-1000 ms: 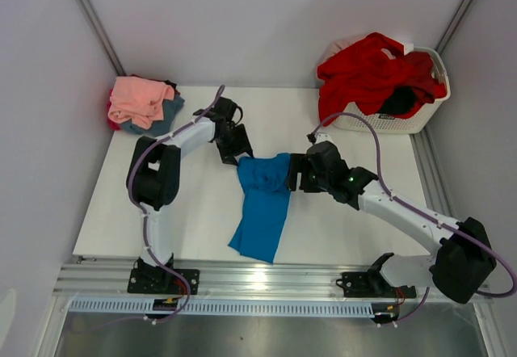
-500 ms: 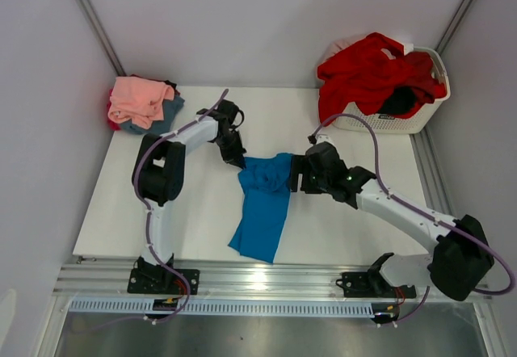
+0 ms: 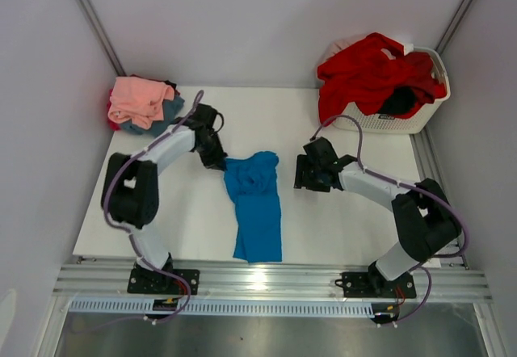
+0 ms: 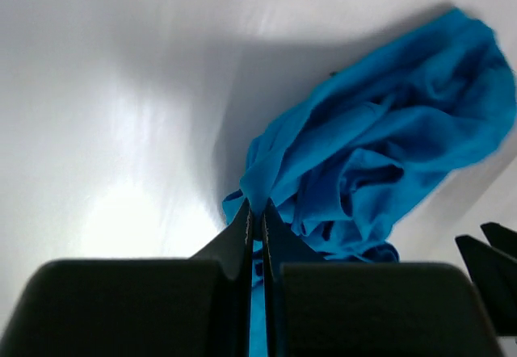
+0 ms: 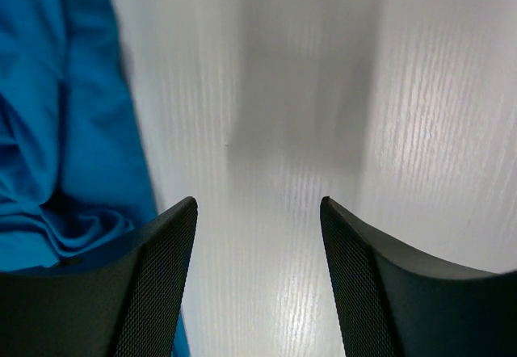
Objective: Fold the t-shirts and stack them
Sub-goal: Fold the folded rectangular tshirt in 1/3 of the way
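A bright blue t-shirt [image 3: 255, 203] lies bunched at its far end and trails toward the table's near edge. My left gripper [image 3: 218, 161] is shut on the shirt's far left corner; in the left wrist view the fingertips [image 4: 257, 208] pinch a fold of blue cloth [image 4: 388, 147]. My right gripper [image 3: 300, 173] stands open just right of the shirt, apart from it. In the right wrist view only bare table lies between its fingers [image 5: 258, 205], with the blue shirt [image 5: 65, 139] off to the left.
A stack of folded shirts with a salmon pink one [image 3: 139, 98] on top sits at the back left corner. A white slatted basket [image 3: 404, 119] at the back right holds red shirts [image 3: 367, 70] and a black one [image 3: 399, 100]. Grey walls close in on three sides.
My left gripper has shut on the blue shirt's corner and drawn it leftward. My right gripper has come off the shirt, and that arm has come down.
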`<state>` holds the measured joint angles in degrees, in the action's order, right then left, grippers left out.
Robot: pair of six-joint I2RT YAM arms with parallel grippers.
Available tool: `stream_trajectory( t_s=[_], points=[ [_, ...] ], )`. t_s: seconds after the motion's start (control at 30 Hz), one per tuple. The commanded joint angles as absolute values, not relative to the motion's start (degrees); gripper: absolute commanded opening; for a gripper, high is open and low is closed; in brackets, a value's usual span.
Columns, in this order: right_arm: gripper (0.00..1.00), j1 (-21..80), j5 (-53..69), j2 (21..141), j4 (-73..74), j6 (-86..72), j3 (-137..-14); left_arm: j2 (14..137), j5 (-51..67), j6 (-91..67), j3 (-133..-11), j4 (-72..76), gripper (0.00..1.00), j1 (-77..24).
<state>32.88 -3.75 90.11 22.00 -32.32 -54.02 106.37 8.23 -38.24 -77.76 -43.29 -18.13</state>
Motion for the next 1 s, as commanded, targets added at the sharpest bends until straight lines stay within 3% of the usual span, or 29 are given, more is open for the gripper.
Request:
stream_trajectory(
  t_s=[0.0,0.17,0.43,0.97],
  points=[
    [0.66,32.2,-1.9,92.5,18.8,-30.9,-58.3,96.0,4.0,-41.0,-72.4,-41.4,0.0,-14.4],
    [0.63,32.0,-0.6,96.7,17.9,-30.4,-61.8,92.5,4.2,-41.7,-69.1,-40.8,0.0,-14.2],
    [0.59,31.9,4.7,99.0,15.2,-31.1,-62.4,97.6,6.7,-41.4,-70.7,-40.3,0.0,-17.7],
    [0.55,35.9,6.1,101.6,15.1,-29.0,-64.7,112.1,2.3,-43.2,-89.5,-47.5,0.01,-25.6]
  ],
)
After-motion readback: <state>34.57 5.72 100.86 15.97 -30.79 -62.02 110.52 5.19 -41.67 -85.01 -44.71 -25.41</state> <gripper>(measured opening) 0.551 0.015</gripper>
